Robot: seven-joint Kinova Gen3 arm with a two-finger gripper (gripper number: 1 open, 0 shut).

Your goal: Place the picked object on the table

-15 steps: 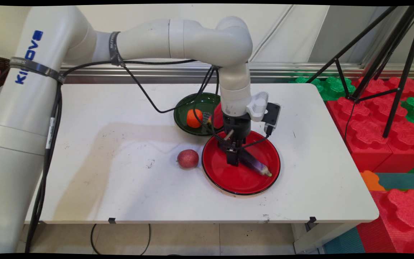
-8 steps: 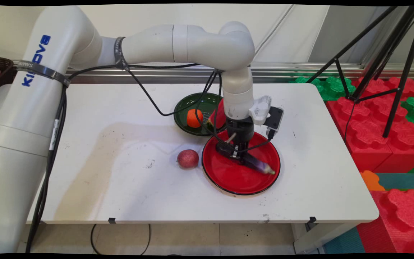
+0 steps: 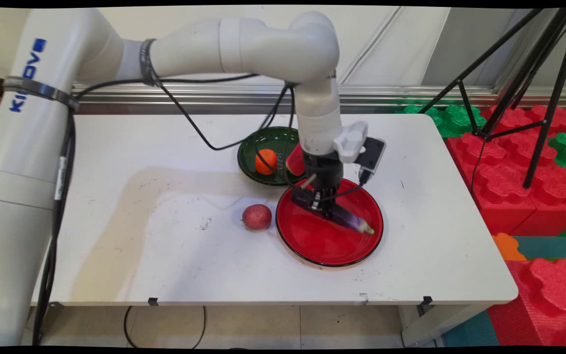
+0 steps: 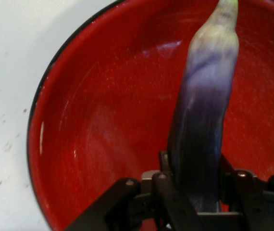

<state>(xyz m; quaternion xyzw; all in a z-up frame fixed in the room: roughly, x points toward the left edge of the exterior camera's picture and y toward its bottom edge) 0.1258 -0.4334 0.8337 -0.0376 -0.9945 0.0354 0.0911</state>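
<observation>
Green bowl (image 3: 258, 147) and apple (image 3: 257, 217) crowd red plate's (image 3: 312, 241) left.

- No readable text, label, number or sign stands on the red round plate (image 3: 312, 248), the dark green bowl (image 3: 248, 164), the purple eggplant (image 4: 202, 120) or the white desk (image 3: 165, 255).

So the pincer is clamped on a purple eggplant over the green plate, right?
Not quite: the pincer is clamped on the purple eggplant, but over the red plate, as the main view shows. The green plate sits behind it, holding an orange fruit.
</observation>
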